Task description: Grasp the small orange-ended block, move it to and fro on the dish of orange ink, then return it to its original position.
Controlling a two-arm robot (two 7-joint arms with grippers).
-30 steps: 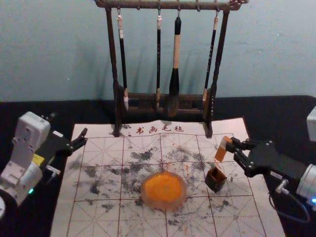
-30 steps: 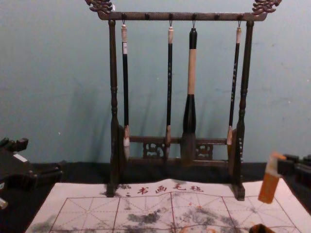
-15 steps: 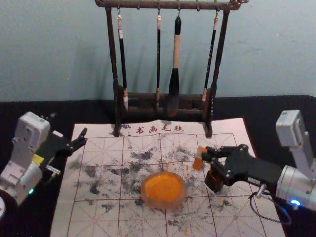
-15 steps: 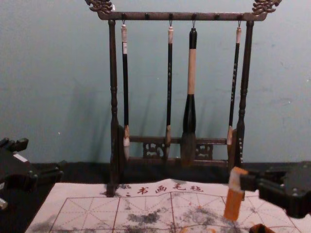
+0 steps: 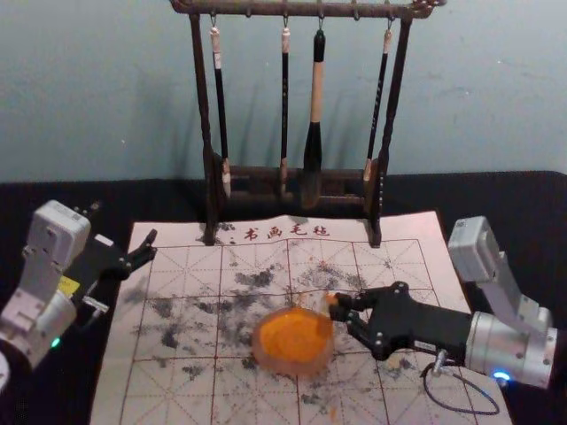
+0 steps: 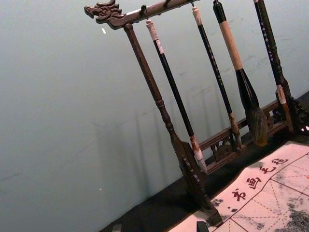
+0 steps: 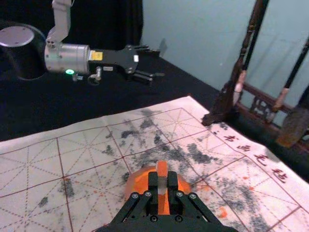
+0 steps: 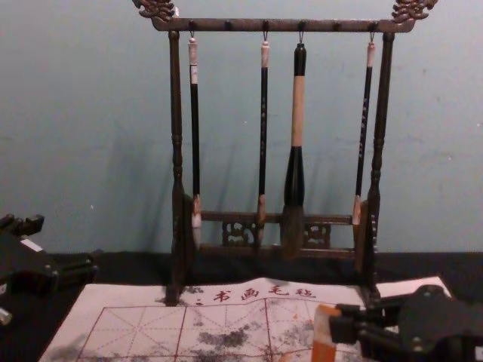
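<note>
My right gripper (image 5: 338, 310) is at the right edge of the dish of orange ink (image 5: 292, 342), shut on the small orange-ended block (image 5: 331, 299). In the right wrist view the block (image 7: 162, 186) stands between the fingertips of my right gripper (image 7: 162, 186), in front of the dish (image 7: 140, 183). Whether its lower end touches the ink I cannot tell. The chest view has the block (image 8: 324, 333) upright at the tips of the right gripper. My left gripper (image 5: 149, 249) is parked open at the left, beyond the mat's edge.
A dark brush rack (image 5: 385, 168) with several hanging brushes stands behind the mat. The ink-stained mat (image 5: 177, 266) lies under the dish. The right arm covers the spot at the right where the small dark box stood.
My right gripper has carried the block leftward from the mat's right side, over the small dark box, to the dish, and lower. The left arm has stayed still.
</note>
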